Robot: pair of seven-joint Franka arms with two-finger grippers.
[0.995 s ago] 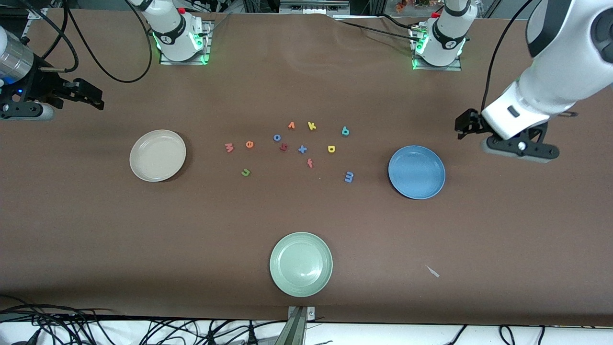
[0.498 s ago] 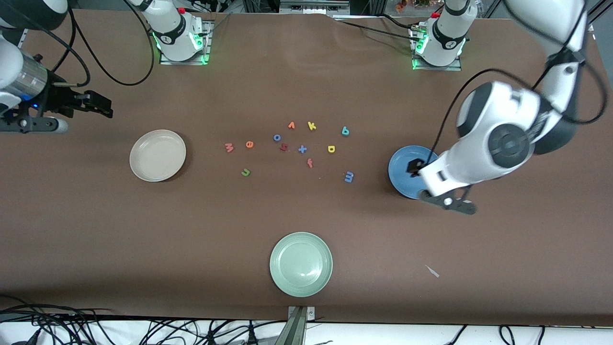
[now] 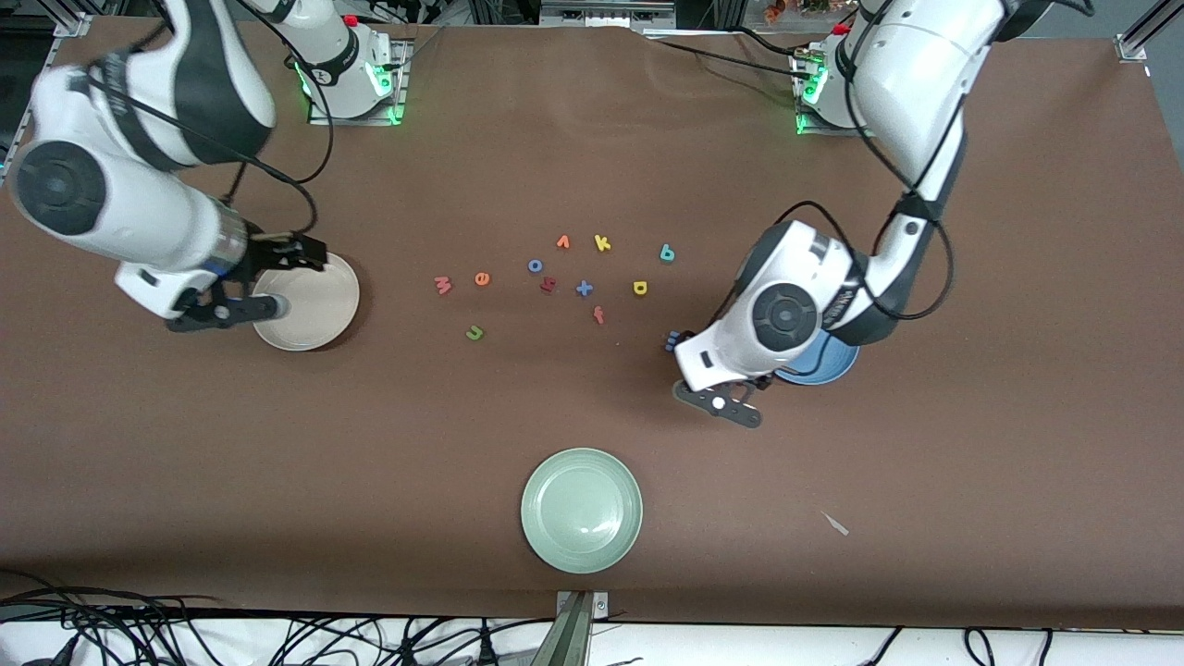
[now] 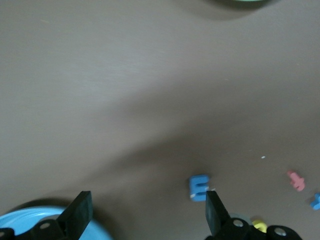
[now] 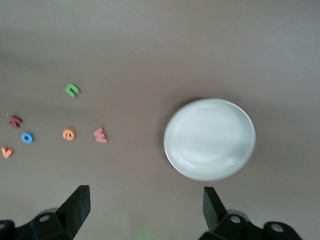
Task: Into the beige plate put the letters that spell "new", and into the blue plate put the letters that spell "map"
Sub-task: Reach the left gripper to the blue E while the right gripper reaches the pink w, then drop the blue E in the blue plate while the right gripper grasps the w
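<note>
The pinkish-red w (image 3: 442, 285), orange e (image 3: 482, 278) and green n (image 3: 474, 332) lie on the table beside the beige plate (image 3: 319, 310). Among the scattered letters are the teal p (image 3: 667, 252) and the yellow a (image 3: 639, 288). The blue m (image 4: 199, 187) lies beside the blue plate (image 3: 832, 365), which the left arm partly hides. My left gripper (image 4: 147, 215) hangs open and empty over the table between the m and the blue plate, one finger close by the m. My right gripper (image 3: 294, 253) is open and empty over the beige plate's (image 5: 210, 139) rim.
Other letters lie in the cluster: orange v (image 3: 562, 242), yellow k (image 3: 602, 243), blue o (image 3: 535, 265), dark red h (image 3: 548, 285), blue x (image 3: 584, 289), red f (image 3: 598, 315). A pale green plate (image 3: 582, 510) sits nearest the front camera.
Both arms swung in from the table's ends. The left gripper crossed over the blue plate to the m. The right gripper came to the beige plate. No letter has moved.
</note>
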